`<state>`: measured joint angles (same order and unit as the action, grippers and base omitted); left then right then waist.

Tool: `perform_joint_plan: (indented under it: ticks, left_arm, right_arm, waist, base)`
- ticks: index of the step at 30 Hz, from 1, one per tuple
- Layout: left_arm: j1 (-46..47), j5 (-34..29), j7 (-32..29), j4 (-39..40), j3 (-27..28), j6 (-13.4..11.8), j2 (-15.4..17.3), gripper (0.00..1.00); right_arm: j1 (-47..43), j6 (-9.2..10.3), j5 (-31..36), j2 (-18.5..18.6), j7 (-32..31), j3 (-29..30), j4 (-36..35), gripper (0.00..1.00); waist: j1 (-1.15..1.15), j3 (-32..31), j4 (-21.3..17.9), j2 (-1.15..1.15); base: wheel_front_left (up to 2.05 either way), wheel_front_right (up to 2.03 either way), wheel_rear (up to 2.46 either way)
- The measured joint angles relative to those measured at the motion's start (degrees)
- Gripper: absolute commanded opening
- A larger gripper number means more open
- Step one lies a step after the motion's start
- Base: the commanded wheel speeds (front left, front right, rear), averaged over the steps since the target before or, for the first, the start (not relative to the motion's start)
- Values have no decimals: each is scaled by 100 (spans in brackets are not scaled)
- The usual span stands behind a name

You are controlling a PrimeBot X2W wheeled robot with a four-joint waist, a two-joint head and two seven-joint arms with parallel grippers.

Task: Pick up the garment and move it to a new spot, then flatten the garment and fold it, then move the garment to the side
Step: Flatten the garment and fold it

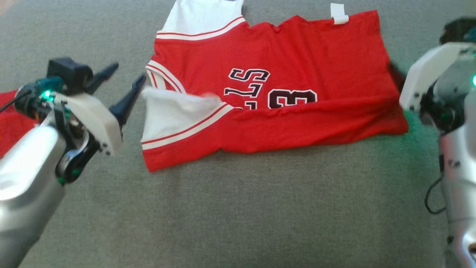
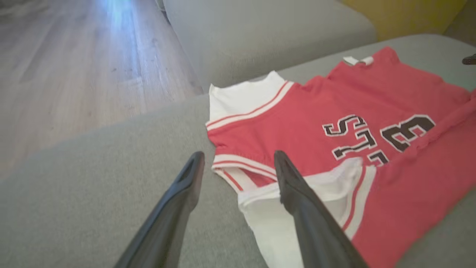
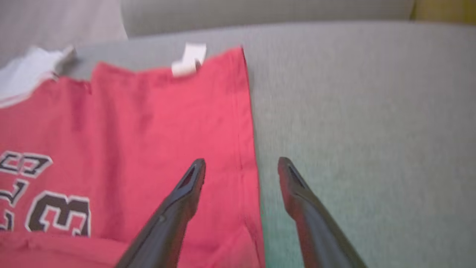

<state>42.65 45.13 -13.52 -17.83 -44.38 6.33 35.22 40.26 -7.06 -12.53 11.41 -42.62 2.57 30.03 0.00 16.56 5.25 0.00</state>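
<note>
Garment (image 1: 297, 67): red jersey, white trim, dark lettering. Lies on grey sofa seat (image 1: 238, 208), centre-far, its near edge folded over and white inner side turned out at left. White tag (image 1: 339, 15) at far edge.
Left pincer (image 1: 129, 72): wide, holding nothing, just beside garment's left edge.
Right pincer (image 3: 241, 160): wide, holding nothing, fingers astride garment's right edge.
Red cloth (image 1: 11, 119): far left.

The head camera looked straight down on the red shirt (image 1: 297, 67), and both wrist cameras saw that shirt from low and close, one from each end.
</note>
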Motion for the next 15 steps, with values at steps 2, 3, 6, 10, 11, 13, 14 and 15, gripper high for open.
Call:
perform_joint_plan:
  ticks: [2, 3, 6, 10, 11, 13, 14, 15]
  left_arm:
    - [66, -36, 308, -89, 60, -115, -164, 100]
    - [66, -40, 488, -107, 109, -160, -247, 100]
    - [51, -74, 1024, -122, 268, -322, -443, 100]
    - [-6, -80, 1644, -57, 548, -664, -586, 100]
    - [-49, -98, 1837, -12, 626, -787, -620, 100]
    - [-224, -101, 2203, 145, 784, -1007, -690, 100]
    - [-336, -101, 2341, 232, 831, -1090, -720, 100]
    - [-466, -104, 2450, 325, 869, -1178, -753, 100]
  right_arm:
    - [160, -1, 63, -22, 524, 7, 96, 100]
    - [191, 0, 65, -20, 790, -27, 129, 100]
    - [187, 0, 19, -22, 1704, -33, 186, 100]
    - [123, 0, -41, -58, 2700, -52, 114, 100]
    - [89, 0, -65, -78, 2982, -78, 60, 100]
    - [-59, 0, -34, -111, 3532, -244, -131, 100]
    - [-161, 0, 0, -143, 3764, -305, -226, 100]
    - [-277, 0, 16, -200, 3983, -319, -316, 100]
  waist:
    - [0, -31, 29, 0]
    - [0, -57, 43, 0]
    - [0, -160, 75, 0]
    - [-1, -296, 86, 0]
    - [-1, -347, 84, 0]
    - [-1, -447, 69, 0]
    - [-1, -491, 56, 0]
    - [-1, -536, 40, 0]
  base:
    - [0, 0, 0]
    - [0, 0, 0]
    - [0, 0, 0]
    - [0, 0, 0]
    - [0, 0, 0]
    - [0, 0, 0]
    - [0, 0, 0]
    - [0, 0, 0]
